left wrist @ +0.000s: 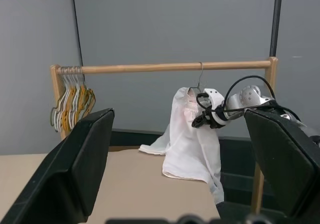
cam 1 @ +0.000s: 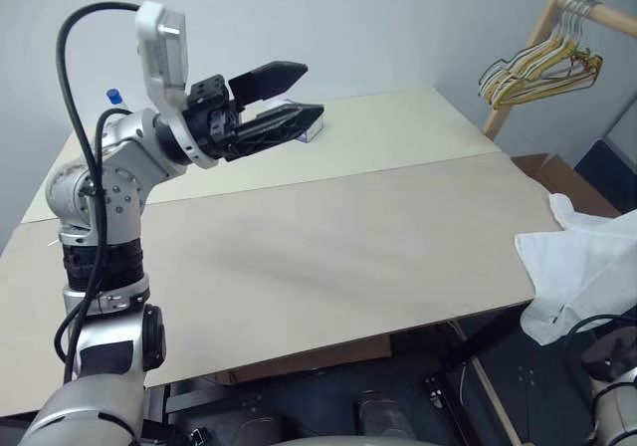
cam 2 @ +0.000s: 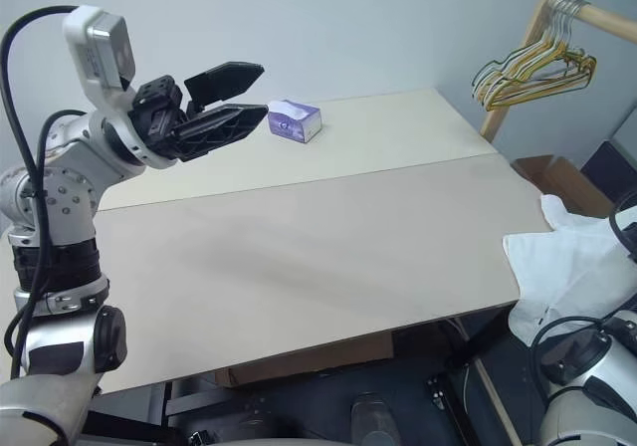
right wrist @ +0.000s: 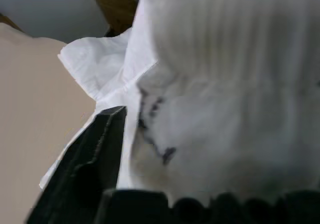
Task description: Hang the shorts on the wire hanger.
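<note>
The white shorts (left wrist: 192,134) hang from the wire hanger, whose thin hook (left wrist: 200,76) sits over the wooden rod (left wrist: 150,67). Their lower part lies on the right edge of the table (cam 1: 328,237), where the shorts (cam 1: 582,262) show as a white heap. My right gripper (left wrist: 201,120) is up against the cloth just below the hook. In the right wrist view one black finger (right wrist: 95,159) stands far to the side, with the cloth filling the space beside it and hiding the other finger. My left gripper (cam 1: 311,93) is raised over the far left of the table, open and empty.
A small purple tissue box (cam 2: 295,120) stands at the back of the table. A bunch of yellow and pale hangers (cam 1: 537,68) hangs at the rod's far end. A cardboard box (cam 1: 557,172) sits on the floor past the table's right edge.
</note>
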Controlling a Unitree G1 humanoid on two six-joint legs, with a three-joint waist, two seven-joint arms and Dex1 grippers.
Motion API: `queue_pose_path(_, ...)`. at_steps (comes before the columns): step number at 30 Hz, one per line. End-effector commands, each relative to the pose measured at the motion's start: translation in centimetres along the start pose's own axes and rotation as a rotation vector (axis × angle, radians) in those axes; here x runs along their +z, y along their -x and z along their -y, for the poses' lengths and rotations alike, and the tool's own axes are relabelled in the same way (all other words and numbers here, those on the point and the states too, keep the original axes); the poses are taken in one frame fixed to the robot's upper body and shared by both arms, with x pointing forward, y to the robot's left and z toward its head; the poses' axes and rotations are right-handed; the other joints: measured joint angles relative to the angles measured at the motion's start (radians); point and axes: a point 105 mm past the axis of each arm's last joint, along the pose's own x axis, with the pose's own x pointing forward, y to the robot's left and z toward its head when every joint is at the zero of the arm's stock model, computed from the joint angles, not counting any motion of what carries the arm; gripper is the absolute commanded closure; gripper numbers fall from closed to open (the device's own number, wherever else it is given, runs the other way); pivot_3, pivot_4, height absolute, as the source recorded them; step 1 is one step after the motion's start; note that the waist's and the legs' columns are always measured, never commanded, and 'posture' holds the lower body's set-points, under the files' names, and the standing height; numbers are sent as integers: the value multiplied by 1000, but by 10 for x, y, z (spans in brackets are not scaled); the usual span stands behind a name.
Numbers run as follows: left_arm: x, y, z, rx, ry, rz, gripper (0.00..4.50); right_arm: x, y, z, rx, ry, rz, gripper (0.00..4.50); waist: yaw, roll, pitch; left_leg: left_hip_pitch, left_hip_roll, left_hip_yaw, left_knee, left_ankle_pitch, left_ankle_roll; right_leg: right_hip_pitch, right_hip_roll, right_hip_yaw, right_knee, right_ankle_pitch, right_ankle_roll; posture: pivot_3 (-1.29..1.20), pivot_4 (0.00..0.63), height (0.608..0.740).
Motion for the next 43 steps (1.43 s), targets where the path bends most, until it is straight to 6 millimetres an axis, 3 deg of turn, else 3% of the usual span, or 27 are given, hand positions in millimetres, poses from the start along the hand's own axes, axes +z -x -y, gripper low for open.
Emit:
queue_pose_path(1,10,0,4,-7,-54,14,0,32,16,3,-123,92,260,24,2,0,0,0,0,0,0,0,0,0,0,0,0,0,0,-65,13,740)
queue_pose_path(6,11,-2,4,-12,-56,14,0,41,31,-2,-301,199,561,24,2,0,0,-1,-1,0,0,0,0,-1,-1,0,-1,0,0,-62,12,740)
queue_pose_path(12,13,-2,4,-15,-65,11,0,47,57,-19,-349,307,905,24,-1,0,0,0,-1,0,0,0,0,-1,-1,0,0,0,0,-54,9,740)
queue_pose_path(15,14,-2,4,-9,-74,11,0,50,73,-35,-291,337,1072,24,0,0,0,0,-1,0,0,0,0,-1,-1,0,0,0,0,-45,7,740)
queue_pose_path(17,13,0,3,14,-97,14,0,47,86,-68,-45,363,1150,24,-1,0,0,0,-1,0,0,0,0,0,0,0,-1,0,0,-33,4,740)
queue_pose_path(20,3,7,0,66,-155,1,0,20,106,-133,559,398,1047,24,-8,0,0,2,0,0,-1,0,0,1,0,2,-1,0,0,-19,3,740)
queue_pose_path(23,-23,21,-3,123,-211,-124,0,-9,132,-177,1020,507,901,24,-1,-1,2,10,2,0,-3,0,0,7,2,2,-1,0,0,16,5,740)
queue_pose_path(26,-52,38,-1,152,-269,-270,0,-34,156,-208,1357,663,764,24,19,-2,2,15,3,-1,-3,0,0,12,3,0,-1,0,-1,47,4,740)
queue_pose_path(29,-71,55,3,188,-257,-355,0,-58,176,-224,1627,817,629,24,46,-5,4,15,3,0,-3,0,0,11,2,-1,-1,0,-2,72,5,740)
queue_pose_path(33,-92,72,10,237,-251,-437,0,-83,188,-238,1805,986,504,24,84,-7,5,13,4,0,-4,0,0,9,2,-2,-1,0,-3,116,3,740)
queue_pose_path(39,-106,87,7,318,-258,-504,0,-94,182,-244,1815,1029,452,24,163,-7,5,-3,3,-1,-1,0,0,-6,-1,-6,0,0,-3,148,8,740)
queue_pose_path(43,-108,91,8,307,-234,-509,0,-101,179,-239,1804,1042,425,24,185,-8,4,-12,2,0,0,0,0,-15,-1,-6,1,1,-4,141,5,740)
